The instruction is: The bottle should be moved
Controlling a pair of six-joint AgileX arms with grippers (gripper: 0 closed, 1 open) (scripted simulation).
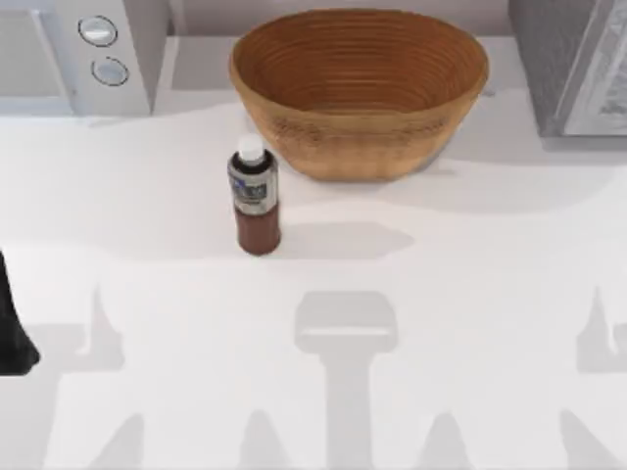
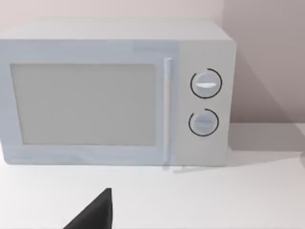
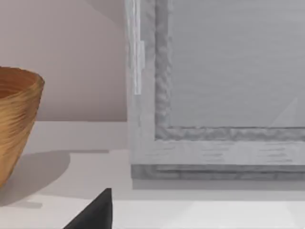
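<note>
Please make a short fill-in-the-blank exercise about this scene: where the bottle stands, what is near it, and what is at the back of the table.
1. The bottle has a cap of ____ colour.
2. The bottle stands upright on the table, in front of the left part of the woven ____.
3. The microwave at the back left of the table has ____ round knobs.
4. The door of the microwave is ____.

Missing words: white; basket; two; closed
</note>
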